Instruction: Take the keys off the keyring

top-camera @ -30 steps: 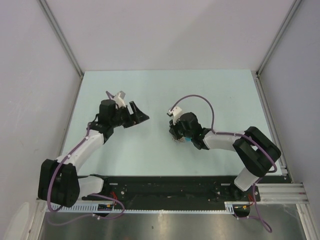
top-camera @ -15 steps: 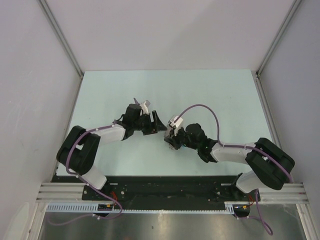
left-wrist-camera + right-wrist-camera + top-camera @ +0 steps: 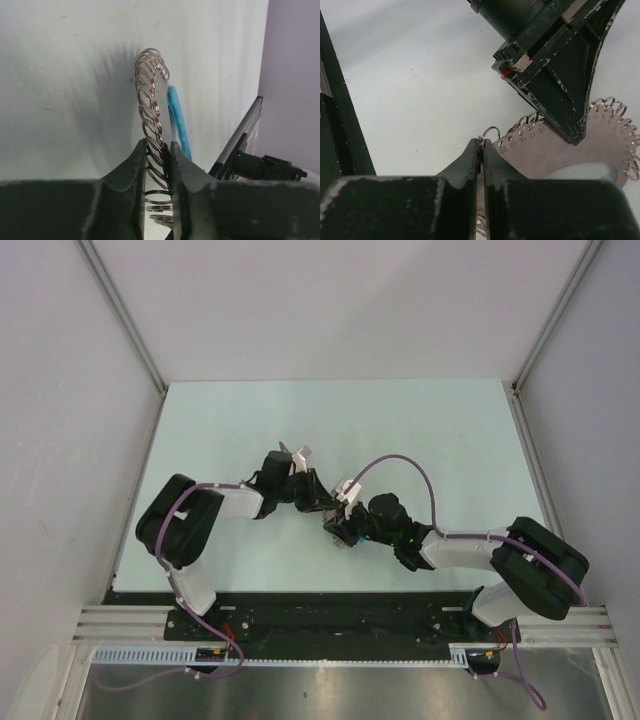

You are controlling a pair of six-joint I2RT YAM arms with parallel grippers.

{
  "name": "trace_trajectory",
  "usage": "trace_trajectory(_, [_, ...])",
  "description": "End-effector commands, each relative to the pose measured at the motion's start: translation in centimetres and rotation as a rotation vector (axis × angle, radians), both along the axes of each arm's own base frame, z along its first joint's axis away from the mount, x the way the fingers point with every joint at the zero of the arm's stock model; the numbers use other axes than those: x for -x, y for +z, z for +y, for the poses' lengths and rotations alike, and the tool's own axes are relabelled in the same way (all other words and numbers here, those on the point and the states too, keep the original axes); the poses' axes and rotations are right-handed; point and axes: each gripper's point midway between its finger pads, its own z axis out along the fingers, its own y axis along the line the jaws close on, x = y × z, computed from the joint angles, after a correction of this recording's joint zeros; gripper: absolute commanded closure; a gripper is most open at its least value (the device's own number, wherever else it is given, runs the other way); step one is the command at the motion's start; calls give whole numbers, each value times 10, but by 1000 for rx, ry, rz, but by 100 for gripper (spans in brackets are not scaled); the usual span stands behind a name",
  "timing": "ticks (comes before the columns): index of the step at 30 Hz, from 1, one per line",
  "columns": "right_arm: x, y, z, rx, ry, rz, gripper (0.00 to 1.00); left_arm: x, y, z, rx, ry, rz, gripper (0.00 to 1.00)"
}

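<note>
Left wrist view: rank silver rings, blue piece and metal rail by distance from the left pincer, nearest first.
1. Silver rings: between the left pincer's fingers.
2. Blue piece: just right of the rings.
3. Metal rail: far right, at the table edge.

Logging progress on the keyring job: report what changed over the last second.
The left tool swung right across the table to the keys and closed around them. The right tool shifted only a little, still pinching the bunch.
</note>
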Motion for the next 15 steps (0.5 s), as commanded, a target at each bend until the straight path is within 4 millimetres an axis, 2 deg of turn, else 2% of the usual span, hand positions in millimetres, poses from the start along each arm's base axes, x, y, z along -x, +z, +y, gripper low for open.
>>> trace_trajectory(1, [-7,25,0,-51,-36,-59,89,-3,30,-19,102,-79,-41,99])
trace_trajectory(2, [-6,31,-1,-66,-41,-54,78,-3,34,-21,116,-84,-48,100])
trace_trajectory(4, [-4,35,-5,-81,-52,-23,64,-2,43,-24,146,-102,-60,100])
trace_trajectory(5, [-4,43,-7,-119,-51,20,48,-2,52,-26,169,-112,-89,100])
trace_trajectory(6, [-2,57,-12,-158,-53,38,38,-2,56,-26,182,-119,-99,100])
trace_trajectory(8, [-6,72,-24,-227,-83,116,22,1,67,-28,213,-148,-122,100])
trace_trajectory(9, [-7,86,-33,-261,-94,127,21,1,70,-28,222,-156,-133,100])
trace_trajectory(12, [-19,103,-61,-338,-119,187,20,2,83,-31,269,-183,-174,100])
trace_trajectory(13, [-17,106,-66,-355,-93,209,20,5,88,-32,292,-197,-173,100])
trace_trajectory(14, [-29,105,-83,-379,-135,229,20,6,92,-32,307,-203,-184,100])
trace_trajectory(15, [-31,103,-88,-388,-138,251,20,5,101,-33,333,-213,-218,100])
